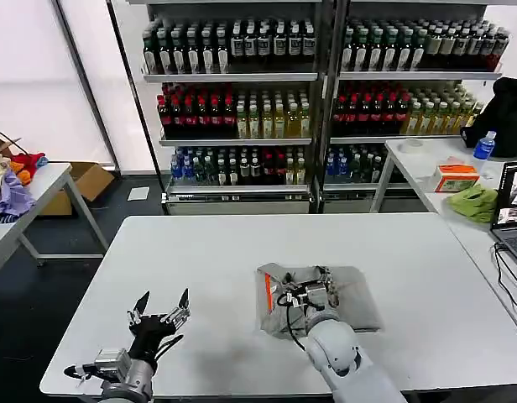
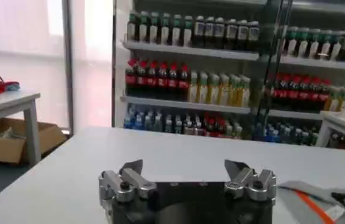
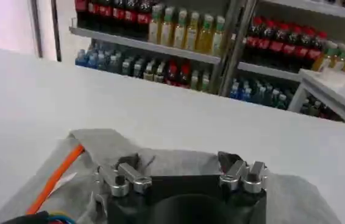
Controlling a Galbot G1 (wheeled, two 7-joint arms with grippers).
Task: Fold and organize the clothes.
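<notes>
A folded light grey shirt (image 1: 357, 304) with an orange stripe (image 1: 268, 294) along one edge lies on the white table (image 1: 200, 252), right of centre. My right gripper (image 1: 307, 290) rests on the shirt's middle. In the right wrist view this gripper (image 3: 178, 163) is open, with grey cloth (image 3: 111, 146) and the orange stripe (image 3: 56, 179) beneath it and nothing between the fingers. My left gripper (image 1: 162, 307) is open over bare table near the front left edge. The left wrist view shows its spread fingers (image 2: 184, 167) and a corner of the shirt (image 2: 319, 198) off to the side.
Shelves of drink bottles (image 1: 242, 109) stand behind the table. A side table (image 1: 28, 189) on the left carries coloured fabrics, with a cardboard box (image 1: 91, 178) on the floor beside it. The right-hand table (image 1: 426, 164) holds a lime-green cloth (image 1: 475, 202), a tissue box (image 1: 454, 177) and a laptop (image 1: 512, 210).
</notes>
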